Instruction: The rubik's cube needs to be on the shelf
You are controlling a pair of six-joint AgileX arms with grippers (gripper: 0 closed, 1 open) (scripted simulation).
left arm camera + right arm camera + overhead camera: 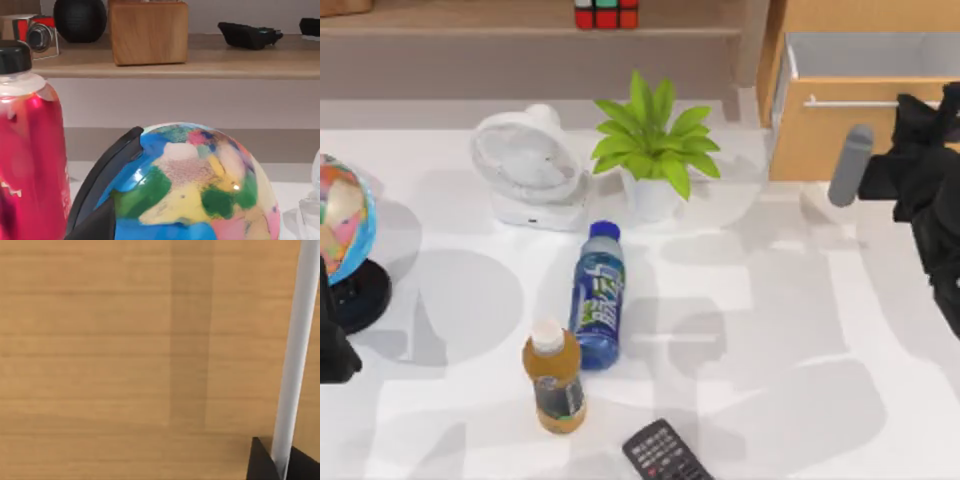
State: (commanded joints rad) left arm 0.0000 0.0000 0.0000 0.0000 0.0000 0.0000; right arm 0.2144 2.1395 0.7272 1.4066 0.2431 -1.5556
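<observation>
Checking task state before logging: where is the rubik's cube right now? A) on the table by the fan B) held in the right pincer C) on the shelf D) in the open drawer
C: in the top view the rubik's cube sits on the shelf, above the fan and plant.

white table point(800, 340) (shadow-mottled) with light-wood drawer cabinet point(840, 140) behind.

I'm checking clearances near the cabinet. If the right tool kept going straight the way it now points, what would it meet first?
Most likely the wooden drawer front with its silver handle, which the right wrist view faces closely; how close is unclear.
</observation>
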